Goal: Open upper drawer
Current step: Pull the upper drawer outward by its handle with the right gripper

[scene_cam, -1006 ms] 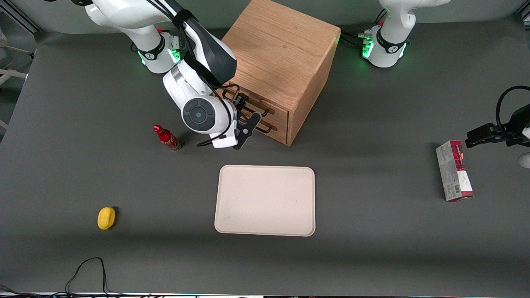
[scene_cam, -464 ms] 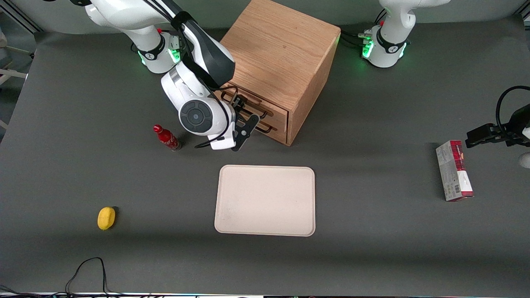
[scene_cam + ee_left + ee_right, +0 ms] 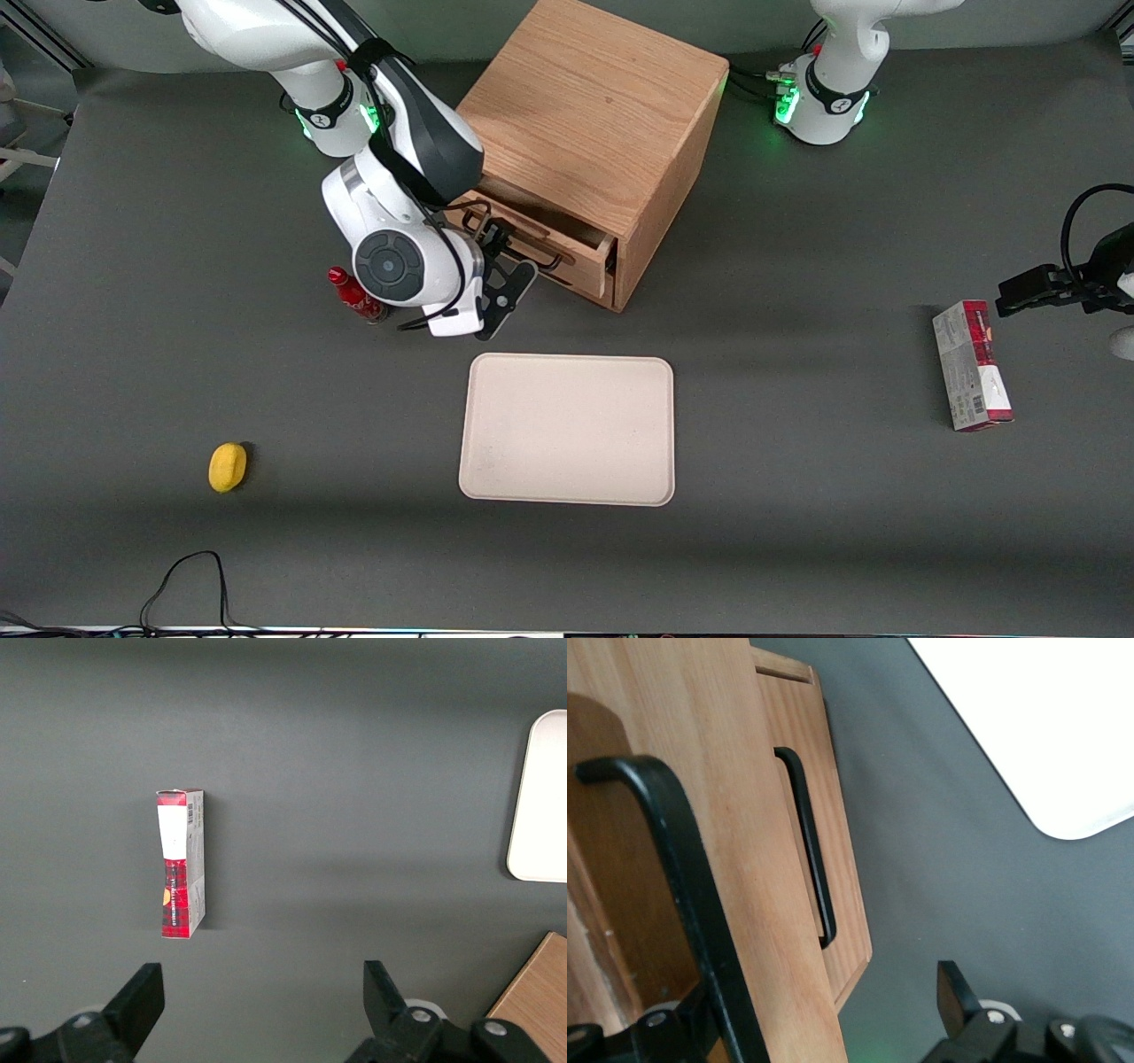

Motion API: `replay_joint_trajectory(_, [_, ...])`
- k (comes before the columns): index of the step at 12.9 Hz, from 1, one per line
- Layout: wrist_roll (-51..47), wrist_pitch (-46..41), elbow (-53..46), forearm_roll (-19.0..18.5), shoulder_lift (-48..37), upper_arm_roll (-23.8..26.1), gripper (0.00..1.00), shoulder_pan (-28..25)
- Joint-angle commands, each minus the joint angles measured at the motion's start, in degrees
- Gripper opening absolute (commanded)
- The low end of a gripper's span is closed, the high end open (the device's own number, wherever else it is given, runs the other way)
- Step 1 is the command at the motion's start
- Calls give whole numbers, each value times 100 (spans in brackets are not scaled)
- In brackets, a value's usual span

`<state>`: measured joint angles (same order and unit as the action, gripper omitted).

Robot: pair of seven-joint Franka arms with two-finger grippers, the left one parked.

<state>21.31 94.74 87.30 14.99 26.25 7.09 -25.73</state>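
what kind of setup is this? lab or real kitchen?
Likely a robotics lab bench: a grey-matted table with bolted-down arm bases, an oak cabinet and staged props. The gripper is at the upper drawer, which is partly pulled out.

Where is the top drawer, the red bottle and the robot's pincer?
upper drawer (image 3: 592, 251), front view, end of its light wood front.
red bottle (image 3: 353, 295), front view, its body.
pincer (image 3: 498, 237), front view, at the drawer's black handle.

Red bottle (image 3: 356, 298) just beside the tool (image 3: 496, 266).
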Motion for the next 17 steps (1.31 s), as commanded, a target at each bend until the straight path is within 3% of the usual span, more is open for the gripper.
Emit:
replay_joint_trajectory(1, [206,36,-117,56,12,-49,100,121])
replay_joint_trajectory(17, [215,44,-1092,48,732,-129,100,525])
